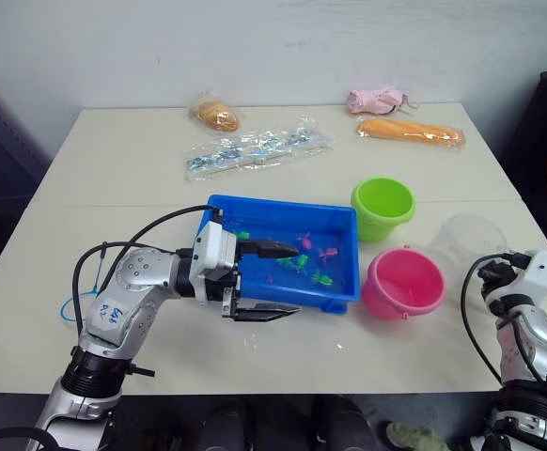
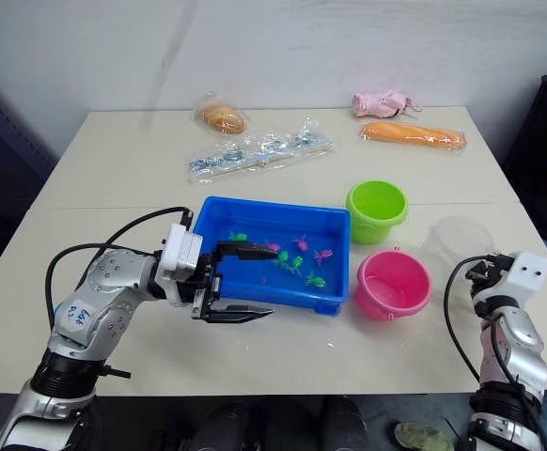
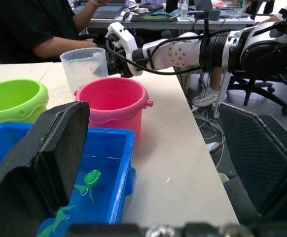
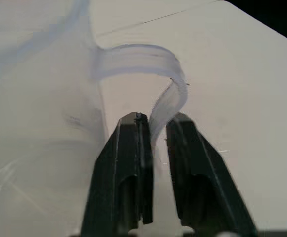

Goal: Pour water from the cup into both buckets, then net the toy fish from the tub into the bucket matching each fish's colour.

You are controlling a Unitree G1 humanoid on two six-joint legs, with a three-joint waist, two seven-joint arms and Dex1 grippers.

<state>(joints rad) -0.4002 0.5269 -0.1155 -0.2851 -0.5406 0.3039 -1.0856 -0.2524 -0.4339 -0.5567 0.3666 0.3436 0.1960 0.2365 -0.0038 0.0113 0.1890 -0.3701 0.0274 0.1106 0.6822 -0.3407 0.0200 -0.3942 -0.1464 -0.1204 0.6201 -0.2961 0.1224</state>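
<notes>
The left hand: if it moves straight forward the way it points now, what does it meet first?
Probably the round pink plastic bucket, which sits ahead between the open left hand's fingers; depth is uncertain, and the upper finger may graze the blue tub's rim.

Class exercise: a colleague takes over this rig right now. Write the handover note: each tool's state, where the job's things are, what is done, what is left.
Left tool: open, empty, at the near rim of the blue tub.
Right tool: fingers either side of the clear cup's handle; the cup stands on the table at the robot's right.
Green bucket stands beyond the pink bucket, both right of the tub.
Pink and green toy fish lie in the tub.
Done: cup grasp about set. Whether water has been poured cannot be told.
Left: any pouring still due, then netting every fish into its matching bucket.
</notes>
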